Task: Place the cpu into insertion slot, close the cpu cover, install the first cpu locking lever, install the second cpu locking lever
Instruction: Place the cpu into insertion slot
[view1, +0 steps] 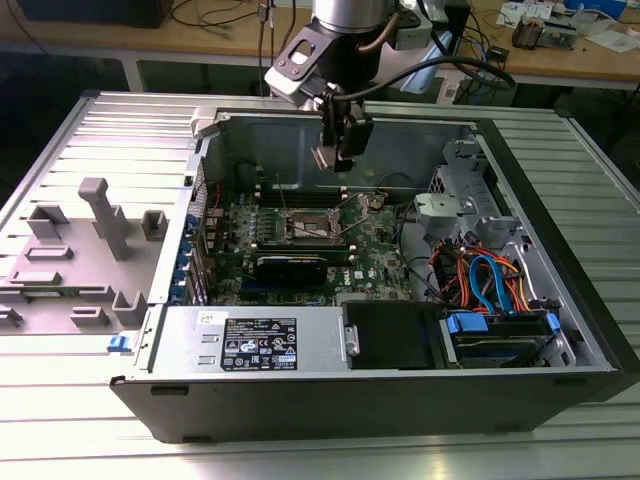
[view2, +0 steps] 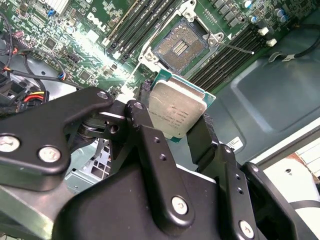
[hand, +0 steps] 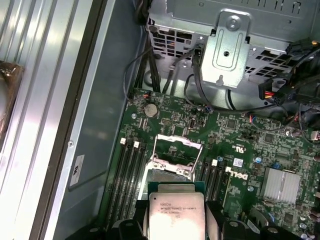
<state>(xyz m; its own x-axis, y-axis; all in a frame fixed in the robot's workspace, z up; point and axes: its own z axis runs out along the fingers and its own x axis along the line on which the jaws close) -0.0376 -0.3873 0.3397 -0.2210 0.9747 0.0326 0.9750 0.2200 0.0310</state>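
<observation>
My gripper (view1: 335, 155) hangs inside the open computer case, above the green circuit board. It is shut on the cpu (view2: 177, 107), a flat square chip with a dull silver top, gripped by two opposite edges between the black fingers (view2: 145, 130). Both wrist views show the cpu (hand: 175, 215) held in the air. The insertion slot (view2: 180, 46) lies uncovered on the board beneath it, with its dark contact field exposed. The cpu cover (hand: 178, 141) stands tilted up at the slot's side towards the drive cage. A thin wire locking lever (view2: 239, 48) sticks out beside the slot (view1: 305, 225).
Long black memory slots (hand: 127, 170) flank the socket on both sides. A long black card (view1: 290, 265) sits in front of it. A metal drive cage (hand: 230, 45) and orange and blue cables (view1: 490, 280) fill the case's other end. Grey fixtures (view1: 100, 220) stand on the ribbed table.
</observation>
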